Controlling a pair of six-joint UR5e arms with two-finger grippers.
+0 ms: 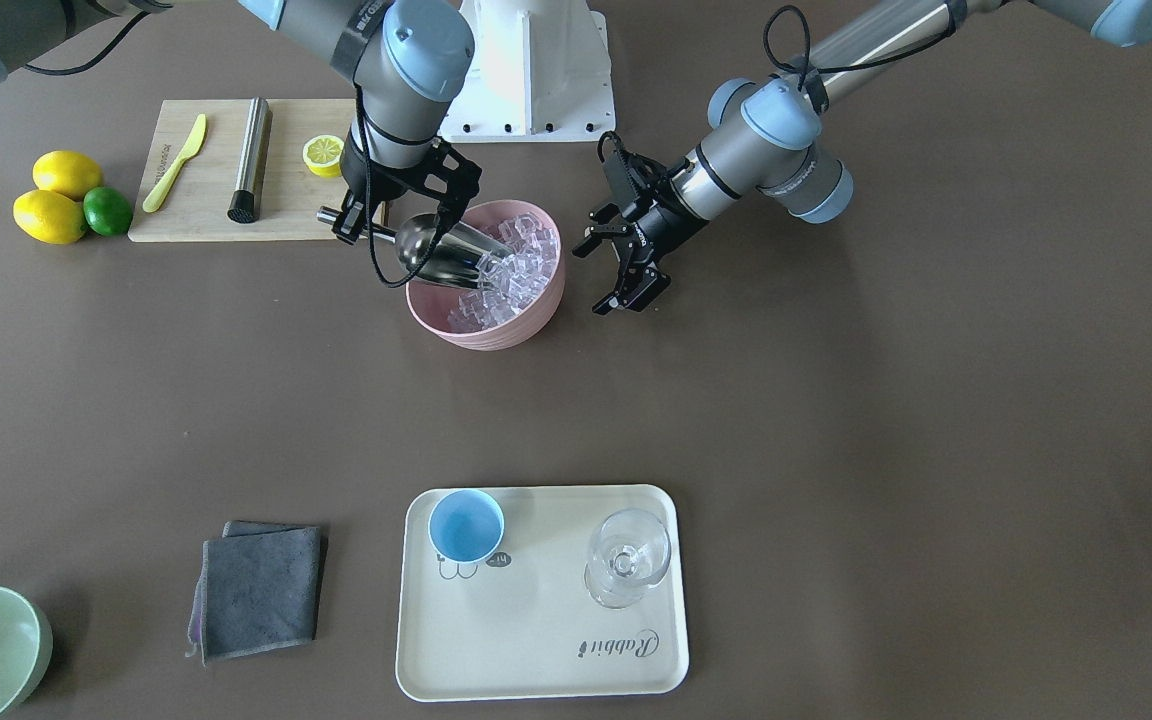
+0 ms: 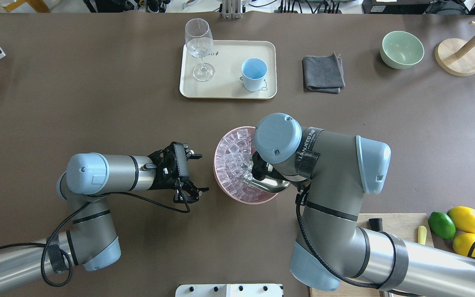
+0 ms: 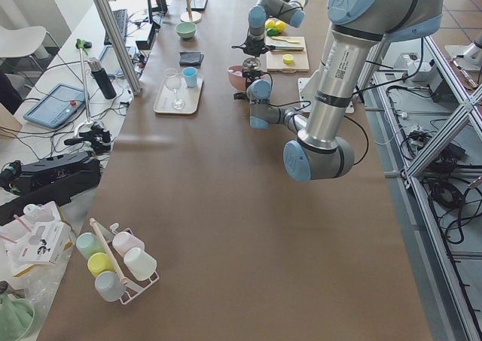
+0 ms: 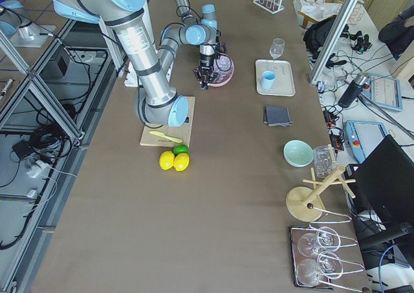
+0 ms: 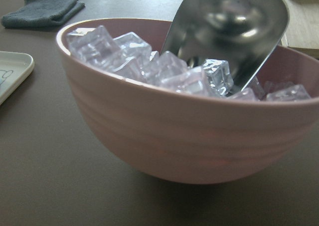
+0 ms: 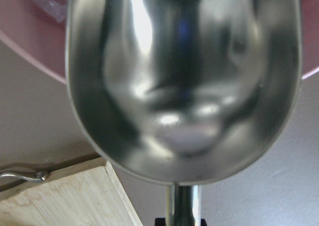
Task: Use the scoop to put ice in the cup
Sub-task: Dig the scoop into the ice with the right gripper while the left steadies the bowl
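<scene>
The scoop (image 1: 441, 255) sits at the upper centre of the front-facing view. Its trough is dipped into the ice (image 1: 516, 280) heaped in a pink bowl (image 1: 548, 300). Its thin handle sticks out to the upper left, past the bowl's rim. The right tool (image 1: 351, 222) is clenched on that handle, just left of the trough.

The scoop's long axis runs from upper left to lower right in this view, and the open mouth points right and down among the cubes. In the left wrist view the shiny trough leans in over the far rim, with its lip between cubes.

The left tool (image 2: 198, 173) hangs just beside the bowl on the opposite side without touching it. Its 2 fingers are spread and grasp nothing.

The cup (image 1: 466, 525) stands upright in the top left corner of a cream tray (image 1: 536, 650) at the lower centre, well apart from the bowl. A stemmed glass (image 1: 628, 558) stands to its right.

A wooden cutting board (image 1: 206, 200) lies on the table (image 1: 836, 450) at the upper left, its right edge beside the handle's end.
</scene>
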